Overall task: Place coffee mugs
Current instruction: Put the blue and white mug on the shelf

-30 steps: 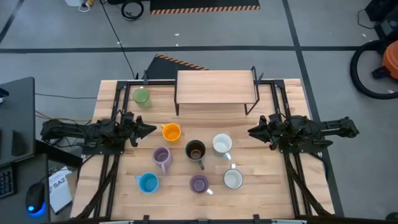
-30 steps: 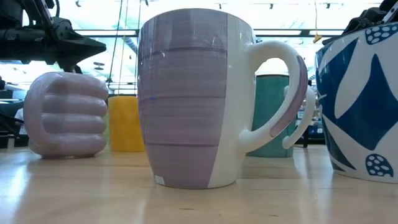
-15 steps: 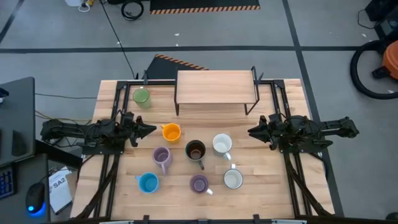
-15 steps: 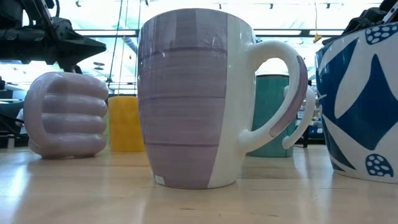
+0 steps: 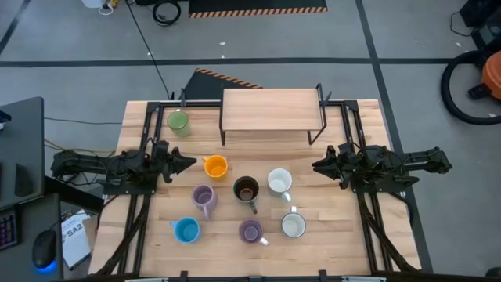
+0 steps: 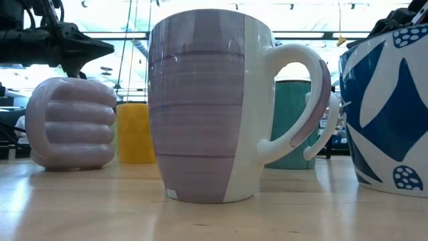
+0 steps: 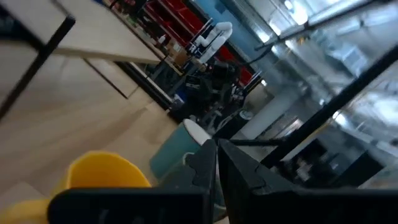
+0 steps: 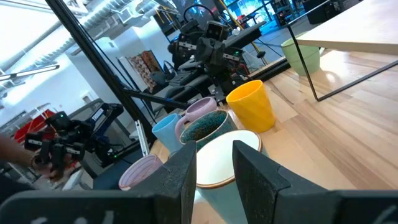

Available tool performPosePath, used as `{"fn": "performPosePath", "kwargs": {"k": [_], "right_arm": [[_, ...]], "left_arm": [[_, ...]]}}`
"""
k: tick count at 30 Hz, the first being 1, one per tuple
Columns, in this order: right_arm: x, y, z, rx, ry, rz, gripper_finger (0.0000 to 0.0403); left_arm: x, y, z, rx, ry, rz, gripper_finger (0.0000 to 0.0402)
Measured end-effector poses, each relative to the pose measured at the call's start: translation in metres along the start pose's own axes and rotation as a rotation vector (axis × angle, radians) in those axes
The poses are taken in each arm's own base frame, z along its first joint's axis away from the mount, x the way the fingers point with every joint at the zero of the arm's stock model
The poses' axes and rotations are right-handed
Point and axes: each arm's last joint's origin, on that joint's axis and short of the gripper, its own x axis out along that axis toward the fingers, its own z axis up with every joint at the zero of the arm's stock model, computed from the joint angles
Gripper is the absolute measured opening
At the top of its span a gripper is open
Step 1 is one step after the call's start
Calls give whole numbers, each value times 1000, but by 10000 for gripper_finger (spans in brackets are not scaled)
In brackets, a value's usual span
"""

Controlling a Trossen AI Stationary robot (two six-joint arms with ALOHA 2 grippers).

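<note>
Eight mugs show from above on the table (image 5: 141, 235). The green mug (image 5: 178, 122) stands alone by the wooden shelf (image 5: 272, 109). The left gripper (image 5: 186, 163) sits just beside the orange mug (image 5: 215, 166), fingers pressed together, holding nothing. The right gripper (image 5: 319, 165) waits near a white mug (image 5: 279, 182).

From table height, a lilac mug (image 6: 207, 107) fills the middle.

Past the left gripper's fingers, the orange mug is close.

Past the right gripper's fingers, a small gap shows, with nothing inside.
</note>
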Motion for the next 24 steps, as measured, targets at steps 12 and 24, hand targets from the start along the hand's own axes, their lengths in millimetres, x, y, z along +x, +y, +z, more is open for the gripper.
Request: {"fn": "performPosePath", "kwargs": {"k": [12,24], "right_arm": [[-3,-1,17,20,-295,-215,110],[-20,14,53,174,-747,-125,110]], "left_arm": [[-3,-3,18,-264,-393,115,25],[-7,-15,30,-304,-466,-32,25]]}}
